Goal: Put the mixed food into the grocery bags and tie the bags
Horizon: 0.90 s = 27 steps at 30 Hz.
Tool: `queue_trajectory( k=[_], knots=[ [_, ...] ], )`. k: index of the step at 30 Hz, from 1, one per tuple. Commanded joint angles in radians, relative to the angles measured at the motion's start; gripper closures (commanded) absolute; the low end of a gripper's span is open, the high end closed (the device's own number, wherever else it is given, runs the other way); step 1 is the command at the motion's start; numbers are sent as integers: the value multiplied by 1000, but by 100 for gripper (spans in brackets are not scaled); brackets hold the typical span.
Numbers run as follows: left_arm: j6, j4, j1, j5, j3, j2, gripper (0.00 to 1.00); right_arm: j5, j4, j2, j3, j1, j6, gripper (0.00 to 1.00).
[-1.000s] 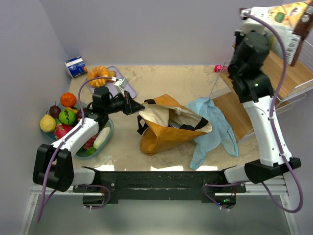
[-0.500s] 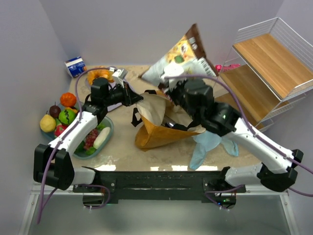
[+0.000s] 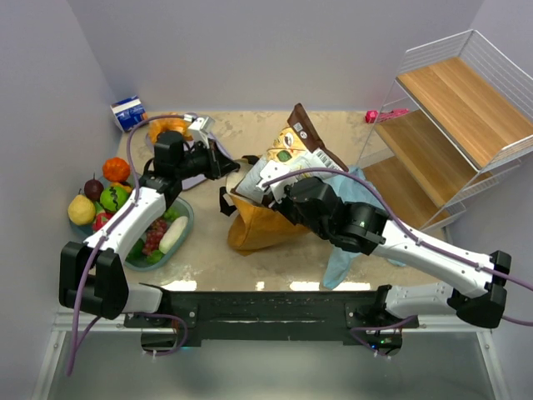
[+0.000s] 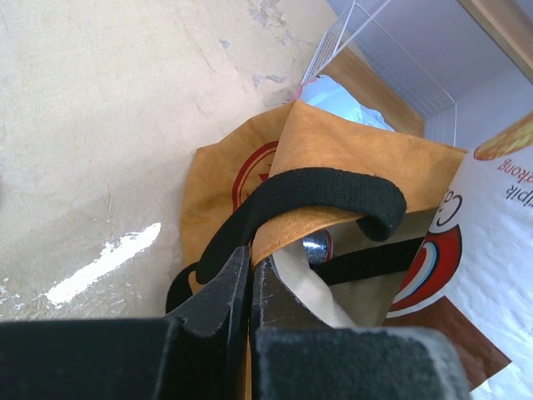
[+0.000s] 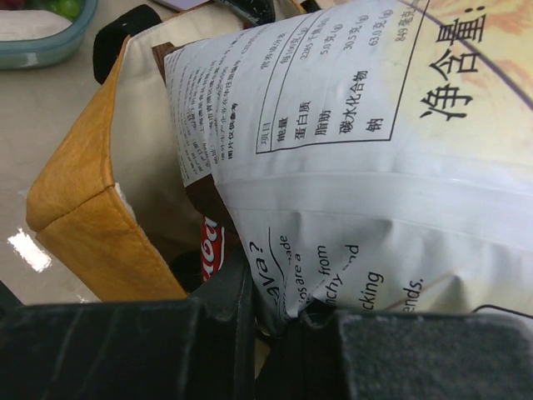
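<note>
Two claws clamped: left claw [image 4: 250, 265] on tote [image 4: 350, 158] rim, right claw [image 5: 279, 304] on snack packet [image 5: 350, 192] reading "净含量", possibly "Lava?".

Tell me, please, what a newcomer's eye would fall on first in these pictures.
A large white-and-brown printed snack packet, pinched by the right fingers, leans into the mouth of the mustard-tan fabric tote at the centre. The left fingers clamp the tote's rim, holding it open. Bright fruits crowd the top view's left edge.
</note>
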Motion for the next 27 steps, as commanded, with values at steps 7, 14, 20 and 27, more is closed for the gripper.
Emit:
queue_trajectory(
  k=[7, 14, 20, 27],
  knots=[
    [-8, 48, 24, 19, 90, 9, 100, 111, -210, 114, -18, 92, 98, 100],
    [-11, 34, 27, 13, 126, -8, 100, 278, -333, 231, 31, 97, 150, 100],
    [-28, 24, 27, -10, 182, 7, 100, 398, -382, 289, 42, 163, 116, 100],
    [-42, -71, 29, 56, 319, 124, 100, 444, -374, 371, 47, 266, 21, 100]
  ],
)
